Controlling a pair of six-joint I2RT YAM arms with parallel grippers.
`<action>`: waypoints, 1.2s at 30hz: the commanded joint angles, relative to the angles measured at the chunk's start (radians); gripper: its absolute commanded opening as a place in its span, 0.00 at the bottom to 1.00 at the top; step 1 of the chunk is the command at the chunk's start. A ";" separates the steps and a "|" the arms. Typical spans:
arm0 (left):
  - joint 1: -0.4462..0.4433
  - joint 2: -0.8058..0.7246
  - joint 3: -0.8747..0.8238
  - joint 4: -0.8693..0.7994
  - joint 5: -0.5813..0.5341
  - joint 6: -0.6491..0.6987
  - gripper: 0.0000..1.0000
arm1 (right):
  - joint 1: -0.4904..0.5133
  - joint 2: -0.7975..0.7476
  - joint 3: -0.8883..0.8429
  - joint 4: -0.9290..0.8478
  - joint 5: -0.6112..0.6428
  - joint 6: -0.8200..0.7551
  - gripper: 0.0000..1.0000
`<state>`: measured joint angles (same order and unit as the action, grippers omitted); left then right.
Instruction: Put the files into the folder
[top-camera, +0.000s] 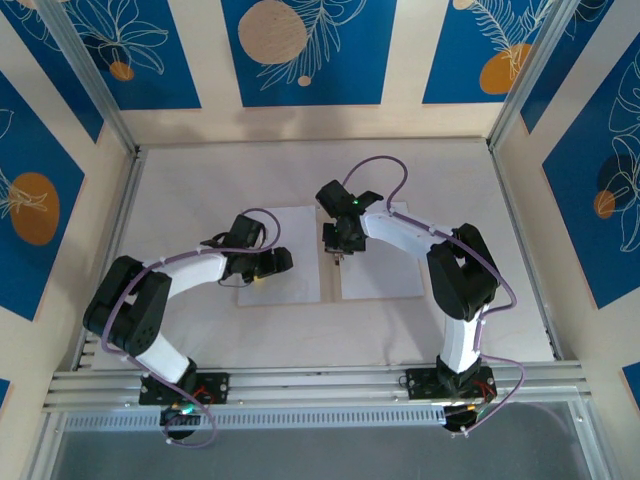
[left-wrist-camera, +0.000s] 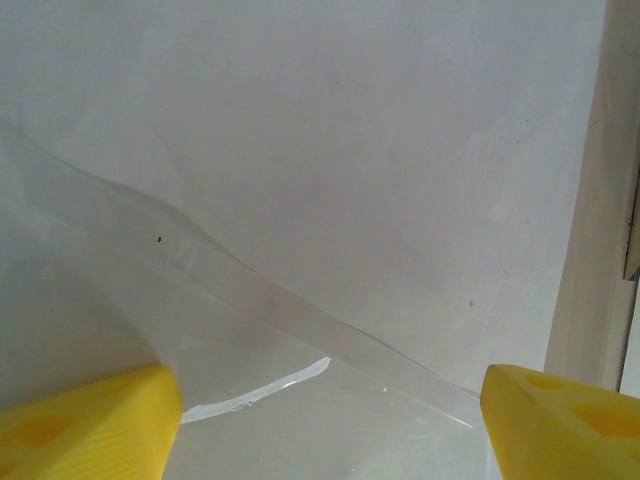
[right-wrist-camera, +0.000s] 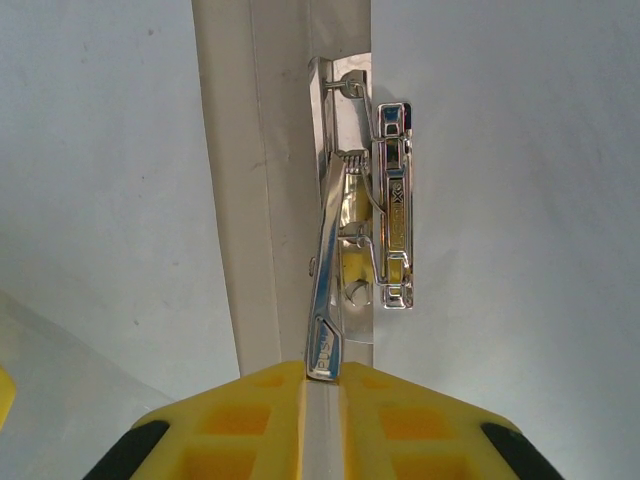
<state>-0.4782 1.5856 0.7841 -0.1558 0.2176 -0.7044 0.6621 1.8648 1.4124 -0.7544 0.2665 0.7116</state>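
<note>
Nearest the lens, the right gripper has its yellow fingers nearly together, pinching the near tip of the lever on the clip. Beneath it the folder lies open and flat, its tan spine running straight away from the gripper. White files lie one on each side of that spine, apparently already within the covers. Along the spine sits the metal clip, its long axis in line with it. The lever hinges at the far end, and its free end is the one held. The coming move, as I judge it, is a swing of that lever about its far hinge, and the right arm is the one placed for it. Over the left sheet, just beside the spine, the left gripper hangs wide, gripping nothing.
</note>
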 joint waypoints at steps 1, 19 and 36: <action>0.006 0.021 -0.015 -0.065 0.025 0.011 0.80 | 0.008 0.025 0.028 -0.036 0.026 -0.007 0.16; 0.010 0.026 -0.011 -0.071 0.034 0.022 0.80 | 0.019 0.054 0.032 -0.064 0.057 -0.017 0.16; 0.017 0.020 -0.003 -0.087 0.038 0.035 0.80 | 0.019 0.057 0.046 -0.099 0.092 -0.031 0.16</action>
<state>-0.4713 1.5856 0.7841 -0.1581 0.2325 -0.6876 0.6788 1.8973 1.4403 -0.8062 0.3191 0.6891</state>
